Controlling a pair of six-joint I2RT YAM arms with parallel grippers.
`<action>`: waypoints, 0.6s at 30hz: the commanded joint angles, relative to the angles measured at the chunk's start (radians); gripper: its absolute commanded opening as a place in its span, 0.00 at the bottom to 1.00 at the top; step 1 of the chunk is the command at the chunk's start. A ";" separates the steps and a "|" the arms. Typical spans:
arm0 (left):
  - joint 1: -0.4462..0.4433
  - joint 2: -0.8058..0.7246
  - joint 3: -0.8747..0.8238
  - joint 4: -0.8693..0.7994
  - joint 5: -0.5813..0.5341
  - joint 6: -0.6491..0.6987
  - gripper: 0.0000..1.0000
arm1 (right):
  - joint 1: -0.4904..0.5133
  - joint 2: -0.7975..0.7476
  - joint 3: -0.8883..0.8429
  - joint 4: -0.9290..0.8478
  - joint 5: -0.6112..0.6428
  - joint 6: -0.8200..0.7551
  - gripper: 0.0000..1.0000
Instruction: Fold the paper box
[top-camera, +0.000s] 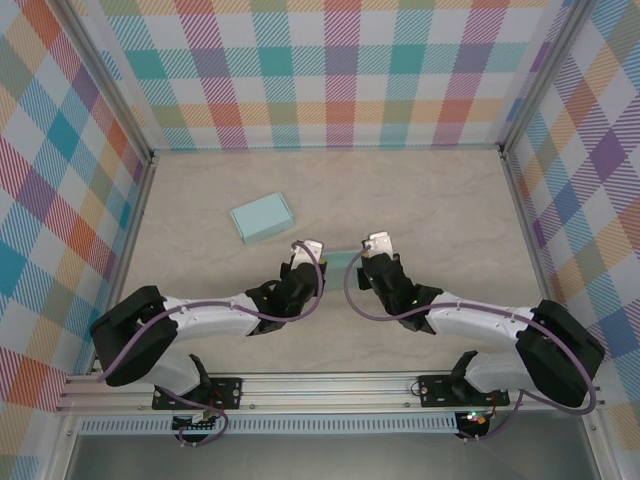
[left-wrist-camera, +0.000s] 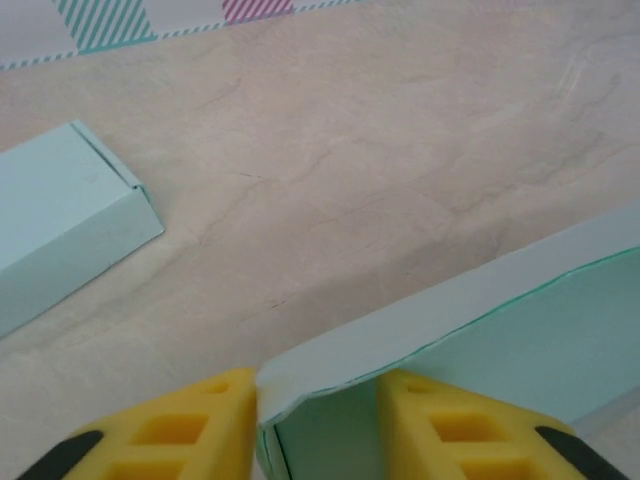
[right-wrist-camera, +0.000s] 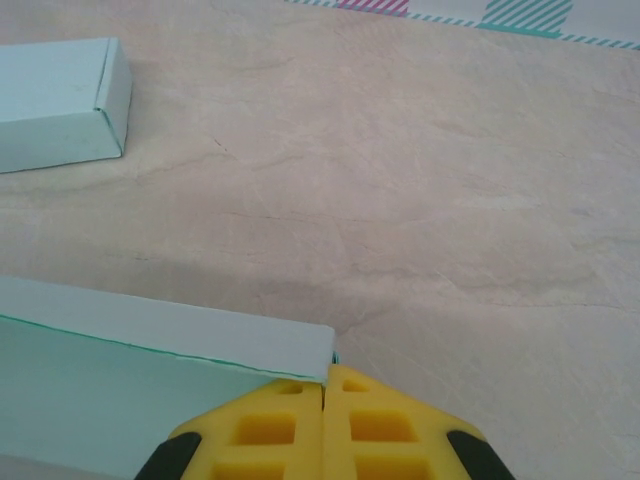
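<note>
Forming the walls looks to be the step in hand: a half-made mint-green paper box lies on the table directly between the two grippers, one long wall standing up with its inner face turned toward the cameras. The left gripper has its yellow fingers apart and straddles that box's near corner. The upright wall passes through the gap close to the left finger, and I judge that nothing is clamped. The right gripper is closed, its fingers pressed together right at the opposite end of the same wall. Whether a thin flap is pinched between them cannot be told.

By my reading the task is partway along, since the box is open and its ends are not tucked. The next move probably calls for the left gripper to take a fresh hold on the corner or end flap below it and bend it inward. Meanwhile the right gripper would steady its end so the light card does not slide or buckle.

Ahead of the left gripper and off to its left, well apart from it, rests a second mint-green paper box, fully closed and flat. The table is a pale beige, marble-patterned surface, smooth and matte. Bright plaid panels wall it in on three sides, and a metal rail runs behind the arms' bases.
</note>
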 joint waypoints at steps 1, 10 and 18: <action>-0.008 -0.072 -0.004 -0.035 0.122 -0.060 0.48 | 0.013 -0.016 -0.032 0.031 -0.034 0.027 0.01; -0.005 -0.220 0.087 -0.225 0.222 -0.150 0.79 | 0.013 -0.012 -0.023 0.018 -0.035 0.014 0.04; 0.085 -0.197 0.185 -0.396 0.148 -0.315 0.80 | 0.013 -0.003 -0.014 0.000 -0.039 0.015 0.04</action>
